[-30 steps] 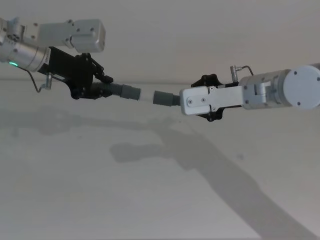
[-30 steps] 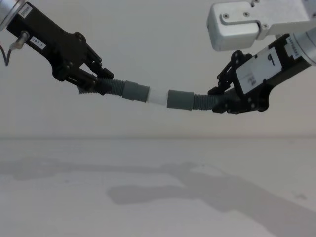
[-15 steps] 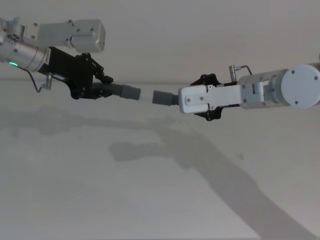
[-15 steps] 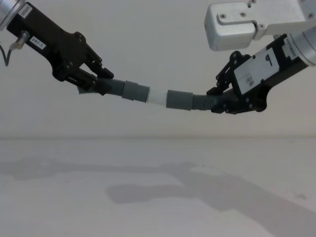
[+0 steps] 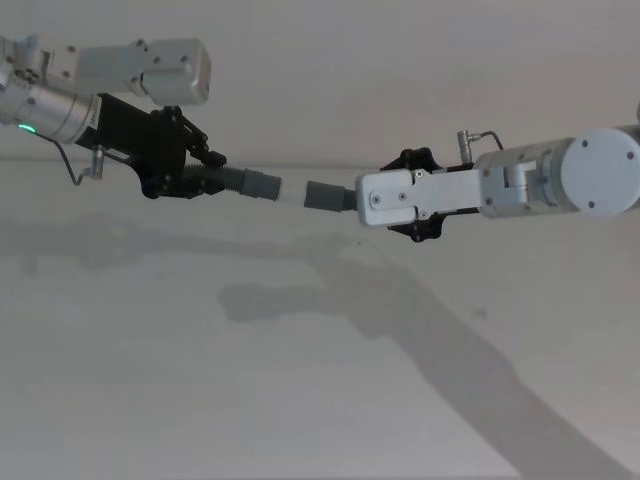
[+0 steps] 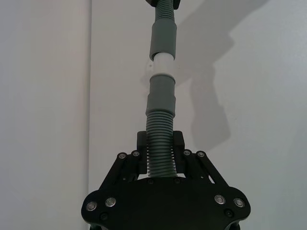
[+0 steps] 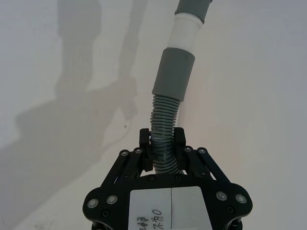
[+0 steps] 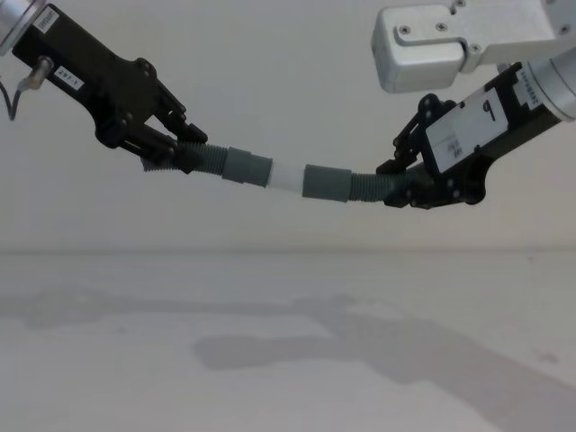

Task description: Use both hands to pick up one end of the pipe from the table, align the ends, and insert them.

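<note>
Both pipe pieces hang in the air above the white table (image 5: 200, 400). My left gripper (image 8: 171, 148) is shut on the corrugated part of the left pipe piece (image 8: 225, 164), whose grey cuff ends in a white tip (image 8: 286, 177). My right gripper (image 8: 396, 184) is shut on the right pipe piece (image 8: 346, 184), which has a plain grey cuff (image 5: 323, 195). The white tip's front sits inside the plain cuff, with a stretch of white showing between the cuffs (image 6: 161, 64). In the right wrist view the two pieces (image 7: 173, 79) meet at a slight angle.
Shadows of the arms and the pipe lie across the table (image 8: 270, 351). A pale wall (image 5: 350, 70) rises behind the table's far edge.
The right gripper has crept slightly left, and the white gap between the two cuffs has narrowed a little. The left gripper has held still.
</note>
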